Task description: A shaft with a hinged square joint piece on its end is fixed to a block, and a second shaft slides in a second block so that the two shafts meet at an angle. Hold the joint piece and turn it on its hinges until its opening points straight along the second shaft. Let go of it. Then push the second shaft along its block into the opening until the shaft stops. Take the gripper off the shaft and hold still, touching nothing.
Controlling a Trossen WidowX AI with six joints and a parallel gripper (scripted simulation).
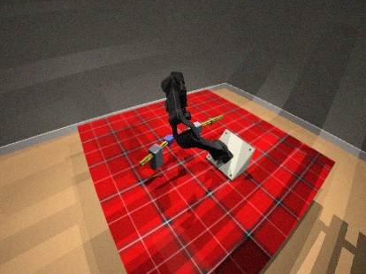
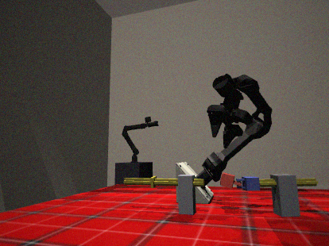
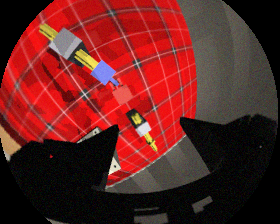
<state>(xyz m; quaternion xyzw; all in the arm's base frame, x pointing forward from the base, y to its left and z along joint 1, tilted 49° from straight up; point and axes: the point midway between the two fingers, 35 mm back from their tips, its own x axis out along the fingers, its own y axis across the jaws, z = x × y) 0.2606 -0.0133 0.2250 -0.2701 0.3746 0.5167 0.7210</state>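
My gripper (image 2: 221, 141) (image 3: 150, 123) is open and empty, high above the shafts. The red square joint piece (image 2: 227, 180) (image 3: 122, 94) hangs on hinges from the blue end piece (image 1: 168, 140) (image 2: 250, 183) (image 3: 103, 72) of the first yellow shaft (image 2: 307, 182) (image 3: 87, 59), which passes through a grey block (image 1: 156, 157) (image 2: 285, 194) (image 3: 66, 42). The second yellow shaft (image 1: 217, 119) (image 2: 137, 181) (image 3: 152, 145) lies in the other grey block (image 2: 187, 194) (image 3: 144, 129). A gap separates its near end from the red piece. The red piece looks slightly tilted in the exterior view; whether its opening lines up exactly is unclear.
A tilted off-white plate (image 1: 243, 150) (image 2: 184, 169) (image 3: 114, 167) with dark holes carries my arm's base. The red plaid cloth (image 1: 146, 228) (image 2: 99, 221) lies under everything. A small second arm (image 2: 130, 142) stands on a dark pedestal (image 2: 133, 173) in the background.
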